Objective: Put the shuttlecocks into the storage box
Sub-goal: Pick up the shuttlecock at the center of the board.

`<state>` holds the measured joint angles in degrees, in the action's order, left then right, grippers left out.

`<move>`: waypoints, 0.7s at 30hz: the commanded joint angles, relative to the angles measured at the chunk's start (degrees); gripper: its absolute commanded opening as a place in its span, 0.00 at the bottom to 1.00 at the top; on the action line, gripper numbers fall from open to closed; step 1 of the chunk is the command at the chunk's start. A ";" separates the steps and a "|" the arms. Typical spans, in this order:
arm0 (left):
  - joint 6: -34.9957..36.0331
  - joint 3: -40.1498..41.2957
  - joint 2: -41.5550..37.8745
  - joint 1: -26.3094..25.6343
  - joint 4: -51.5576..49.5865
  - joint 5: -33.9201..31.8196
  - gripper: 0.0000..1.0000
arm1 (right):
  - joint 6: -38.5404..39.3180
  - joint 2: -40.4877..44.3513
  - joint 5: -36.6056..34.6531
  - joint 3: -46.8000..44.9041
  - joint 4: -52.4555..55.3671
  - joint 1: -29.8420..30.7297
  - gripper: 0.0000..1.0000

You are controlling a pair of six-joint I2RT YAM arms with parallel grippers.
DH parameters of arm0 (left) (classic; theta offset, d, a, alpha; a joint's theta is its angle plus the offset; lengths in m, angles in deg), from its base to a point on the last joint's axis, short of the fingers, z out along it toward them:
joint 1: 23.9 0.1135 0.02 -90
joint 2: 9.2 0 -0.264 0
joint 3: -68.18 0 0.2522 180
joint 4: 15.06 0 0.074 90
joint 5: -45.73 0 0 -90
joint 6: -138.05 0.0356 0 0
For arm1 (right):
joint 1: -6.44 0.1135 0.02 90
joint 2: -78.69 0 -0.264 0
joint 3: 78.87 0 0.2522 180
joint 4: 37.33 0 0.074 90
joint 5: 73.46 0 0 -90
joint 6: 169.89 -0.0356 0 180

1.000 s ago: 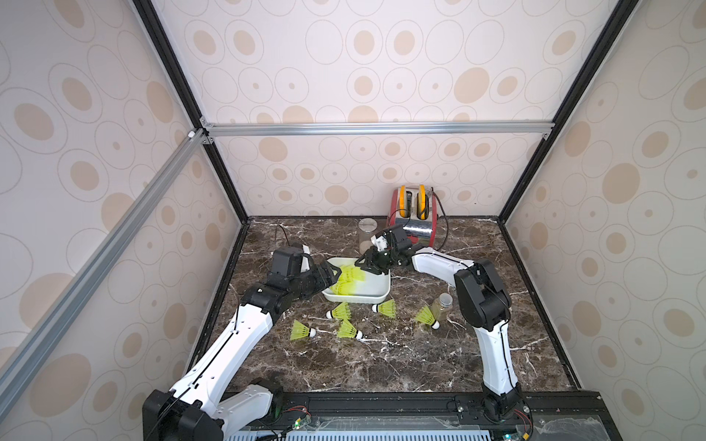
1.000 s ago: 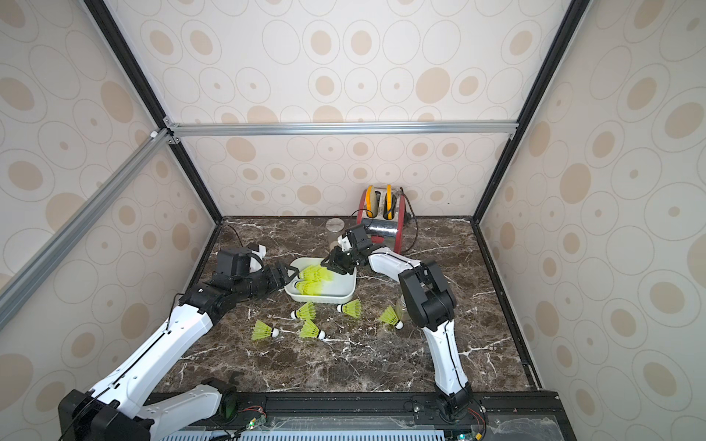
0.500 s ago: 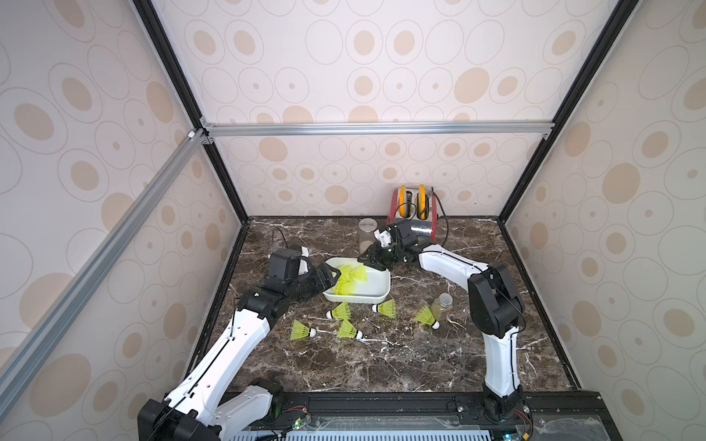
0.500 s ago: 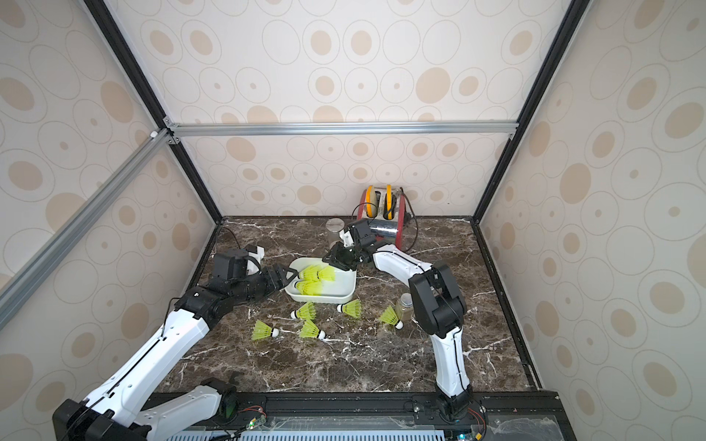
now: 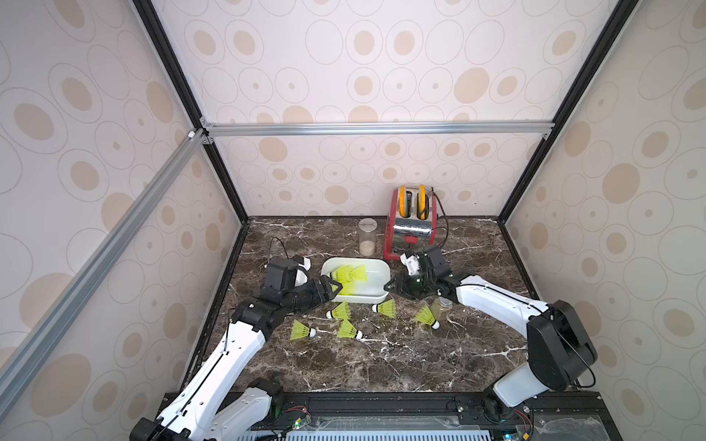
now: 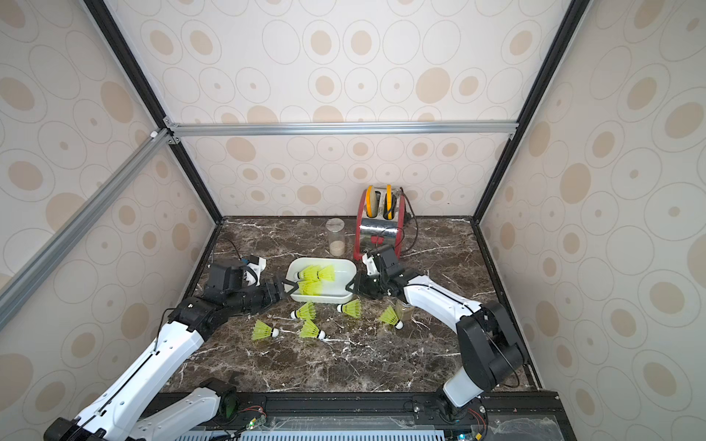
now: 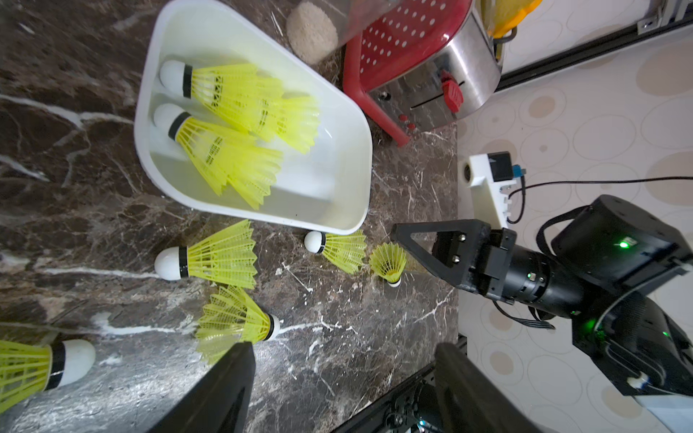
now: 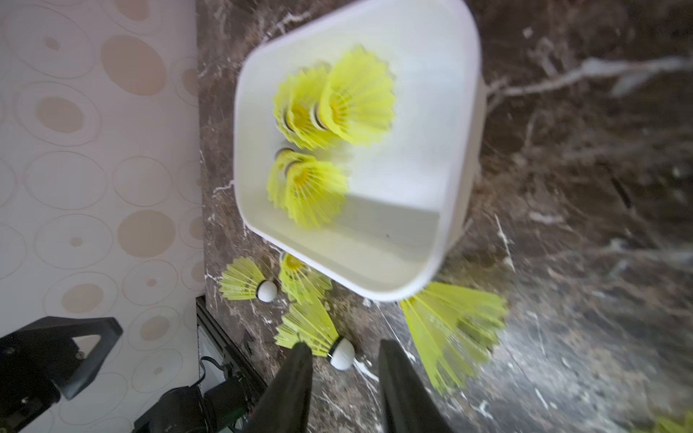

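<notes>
In both top views the storage box (image 5: 376,267) sits mid-counter (image 5: 382,355), with a cluster of shuttlecocks (image 5: 348,273) lying toward its left end. Five more lie loose on the counter on the side nearer the arm bases. My left pincer (image 5: 334,289) hangs at the box's near left corner, jaws wide and empty. My right pincer (image 6: 350,286) hangs just off the box's right end, jaws narrow with nothing between them. The loose shuttlecock nearest the right pincer (image 5: 385,308) lies just beside the box's near right corner, its long axis along the box's long side, white tip toward the left arm. I judge that one belongs to the right arm. Its neighbour (image 5: 339,311), lying the same way, is closer to the left.

From the left wrist, my own fingers (image 7: 232,375) stand far apart with only counter between them. The box holds what looks like four shuttlecocks in two overlapping pairs, and its other end is bare. Behind it stand a red toaster (image 7: 423,75) and a jar (image 7: 313,30) of pale grain.

The right wrist view is blurred. Its fingers (image 8: 296,375) sit close together, and a white-tipped shuttlecock (image 8: 311,330) shows in the gap. That one lies on the counter well beyond them and is not gripped. The near one (image 8: 450,330) pokes out by the box corner, skirt toward me, so I'd expect to descend and close across its cone.
</notes>
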<state>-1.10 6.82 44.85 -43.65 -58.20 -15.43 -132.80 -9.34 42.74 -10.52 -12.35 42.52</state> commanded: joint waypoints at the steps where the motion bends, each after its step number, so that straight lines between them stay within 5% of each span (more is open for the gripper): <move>1: 1.24 2.74 -2.99 -0.81 -1.96 3.54 0.78 | -0.17 1.66 -0.08 -5.02 -2.54 0.38 0.38; 21: 0.45 10.14 -9.19 -0.99 -3.31 3.94 0.77 | 0.04 -4.75 0.32 -7.57 -8.98 0.88 0.33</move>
<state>-1.47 16.50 35.78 -44.28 -61.07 -12.18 -132.86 -13.21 42.50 -18.89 -20.02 43.13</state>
